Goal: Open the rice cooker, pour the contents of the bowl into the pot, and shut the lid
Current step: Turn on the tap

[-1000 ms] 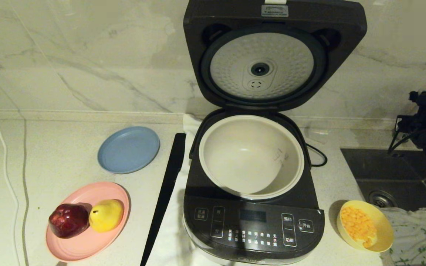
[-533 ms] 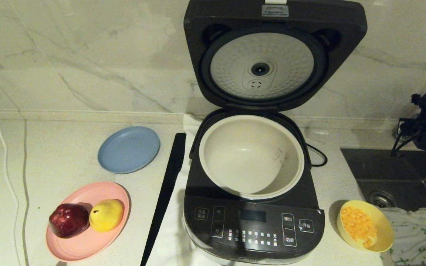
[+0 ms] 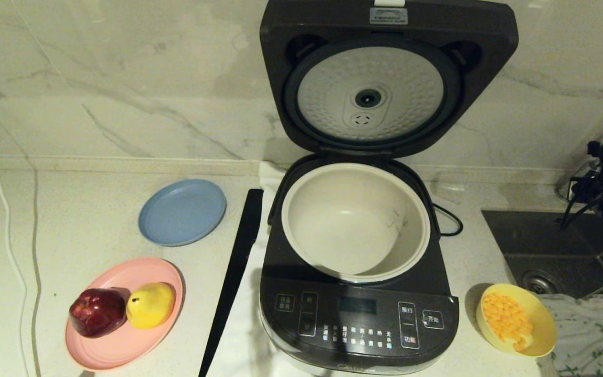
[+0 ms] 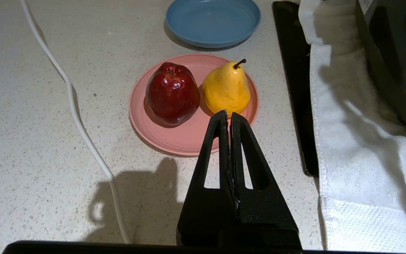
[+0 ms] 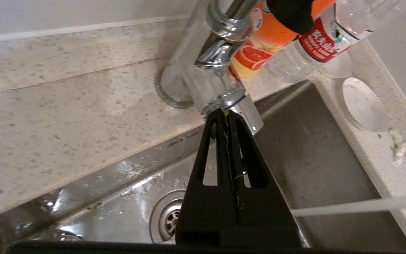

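The rice cooker [image 3: 359, 293] stands with its lid [image 3: 385, 78] up, the bowl [image 3: 516, 319] of kernels just right of it. The right gripper [image 5: 228, 113], pinched shut and empty, has drifted further right over the sink [image 5: 312, 165]. Only the wrist view shows its faucet [image 5: 217, 81] clearly; the left gripper [image 4: 228, 114] is shut too.

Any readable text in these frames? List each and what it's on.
"农夫山泉": red label of the clear water bottle.
"预约": button on the rice cooker front panel.
"开始": panel button.
Other white panel labels: too small to read.
Sticker on the lid: blurred.
Orange grapefruit bottle: text unreadable.
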Controlling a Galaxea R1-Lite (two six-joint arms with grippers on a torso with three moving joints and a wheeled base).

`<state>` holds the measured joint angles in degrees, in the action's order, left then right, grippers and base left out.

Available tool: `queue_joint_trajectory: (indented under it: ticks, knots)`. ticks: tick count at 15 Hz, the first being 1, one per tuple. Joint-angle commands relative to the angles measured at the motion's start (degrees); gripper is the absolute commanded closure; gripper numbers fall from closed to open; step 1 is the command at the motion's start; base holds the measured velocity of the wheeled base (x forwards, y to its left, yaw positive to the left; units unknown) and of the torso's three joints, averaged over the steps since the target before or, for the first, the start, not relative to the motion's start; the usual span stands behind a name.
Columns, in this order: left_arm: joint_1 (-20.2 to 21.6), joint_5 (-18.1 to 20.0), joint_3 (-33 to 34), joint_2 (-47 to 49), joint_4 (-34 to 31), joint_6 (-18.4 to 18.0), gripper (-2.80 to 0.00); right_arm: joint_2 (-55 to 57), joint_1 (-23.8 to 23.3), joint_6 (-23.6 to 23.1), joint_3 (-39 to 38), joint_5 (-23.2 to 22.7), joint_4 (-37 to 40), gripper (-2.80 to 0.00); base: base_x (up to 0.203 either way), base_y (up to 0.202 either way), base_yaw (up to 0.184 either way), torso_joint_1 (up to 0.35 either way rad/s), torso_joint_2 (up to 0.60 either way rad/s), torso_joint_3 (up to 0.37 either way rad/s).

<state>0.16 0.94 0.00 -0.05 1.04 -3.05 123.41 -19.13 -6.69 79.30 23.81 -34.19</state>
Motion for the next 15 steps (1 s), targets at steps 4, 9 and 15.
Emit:
queue_joint_trajectory:
  ticks: [4,9,15]
  knots:
    - [0.0,0.0,0.4,0.0,0.0,0.0,0.0,-6.2,0.8,1.3,-2.2,0.0,0.2,0.0,0.0,0.0,0.0,0.0,0.0,0.0]
    - [0.0,0.0,0.4,0.0,0.0,0.0,0.0,-17.7,4.8,4.3,-12.5,-2.2,8.3,0.0,0.0,0.0,0.0,0.0,0.0,0.0]
    - [0.0,0.0,0.4,0.0,0.0,0.0,0.0,-38.4,6.6,12.4,-20.3,-20.5,44.3,0.0,0.0,0.0,0.0,0.0,0.0,0.0]
